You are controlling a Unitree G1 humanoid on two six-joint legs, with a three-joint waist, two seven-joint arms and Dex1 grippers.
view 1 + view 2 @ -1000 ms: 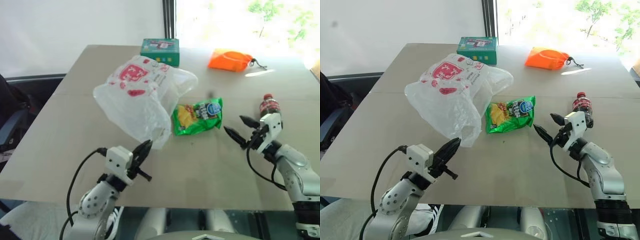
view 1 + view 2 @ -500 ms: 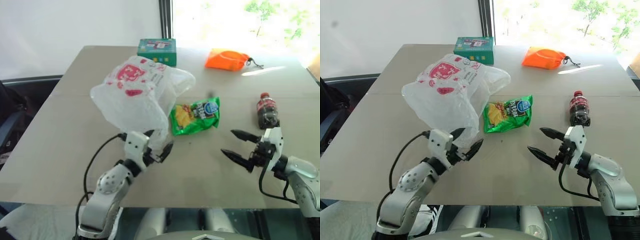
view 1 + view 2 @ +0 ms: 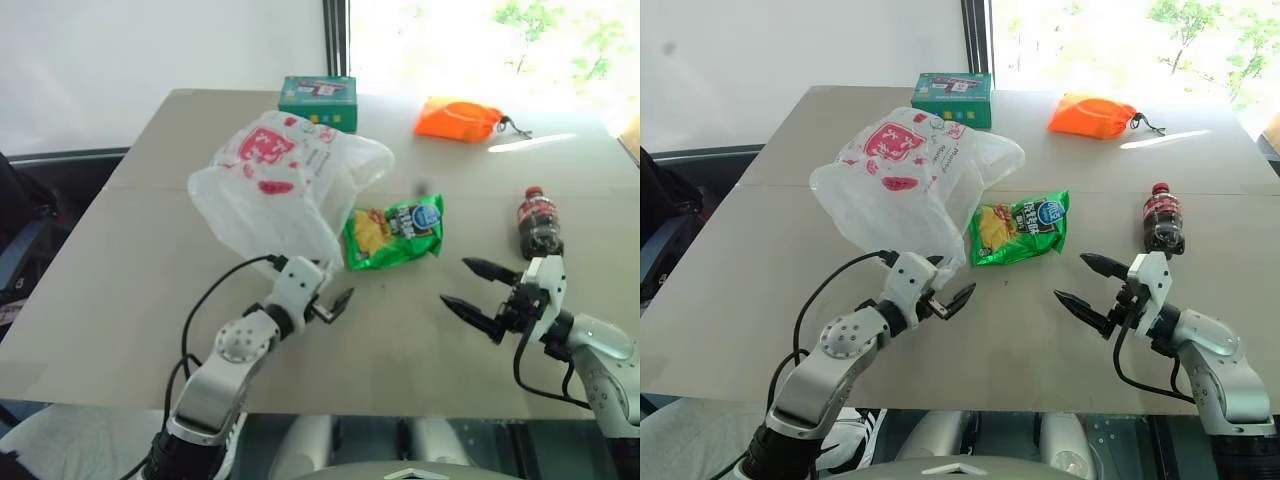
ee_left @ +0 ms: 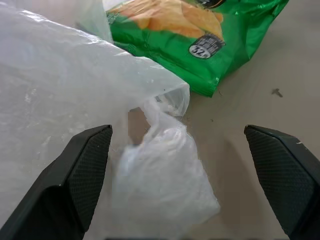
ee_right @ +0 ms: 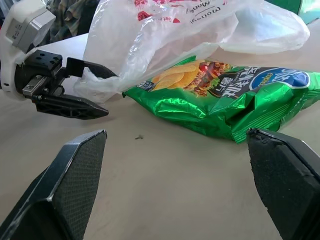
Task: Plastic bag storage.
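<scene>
From the head views, the plastic bag [image 3: 283,190] is lying puffed up on the table [image 3: 120,290], left of centre, with its near corner trailing down toward the left gripper [image 3: 945,287], whose fingers are spread wide around that corner and grasping nothing. The snack packet [image 3: 396,232] is sitting just right of the bag, and the right gripper [image 3: 478,292] is hovering over bare table near the front right, also released and empty. In the left wrist view, the bag's bunched, twisted corner is sitting squarely between the two open fingers [image 4: 75,180], with the snack packet just beyond. In the right wrist view, the left gripper is showing at the bag's near edge, one finger against the film. This looks like the opening grasp; next the left fingers would need to be closing on that twisted corner without catching the packet.
</scene>
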